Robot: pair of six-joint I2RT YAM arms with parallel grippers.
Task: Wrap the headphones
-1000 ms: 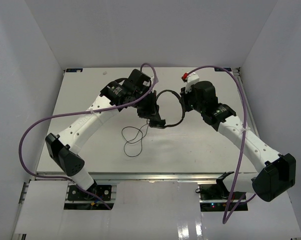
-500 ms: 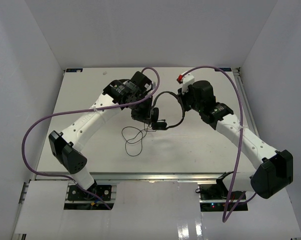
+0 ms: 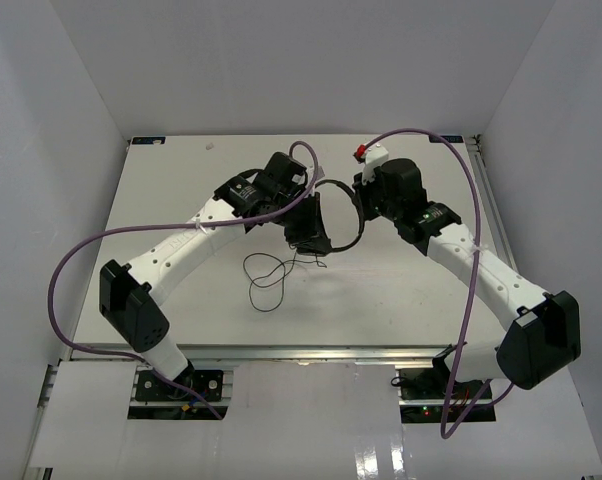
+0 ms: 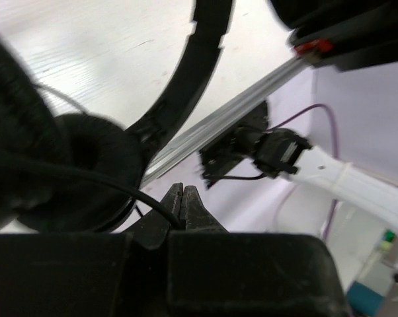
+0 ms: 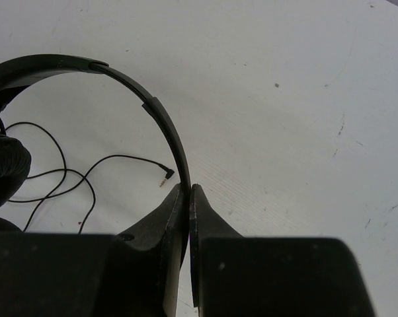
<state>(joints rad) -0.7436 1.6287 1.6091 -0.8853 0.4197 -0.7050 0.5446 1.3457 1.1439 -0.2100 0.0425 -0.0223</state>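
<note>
The black headphones (image 3: 343,215) hang above the table between my two grippers. My right gripper (image 5: 189,191) is shut on the thin headband (image 5: 162,119); it also shows in the top view (image 3: 364,205). My left gripper (image 4: 183,195) is shut on the thin black cord (image 4: 100,181) right beside a padded earcup (image 4: 86,172); in the top view it sits at the earcups (image 3: 306,235). The rest of the cord (image 3: 266,270) lies in loose loops on the table, its plug end (image 5: 164,175) free.
The white table (image 3: 181,190) is walled by white panels on three sides. Purple arm cables (image 3: 81,260) arc over the left and right edges. A metal rail (image 3: 301,352) runs along the near edge.
Both arms have held the headphones nearly in place. The left gripper has turned in closer to the earcups, and the headband has tilted more upright.
</note>
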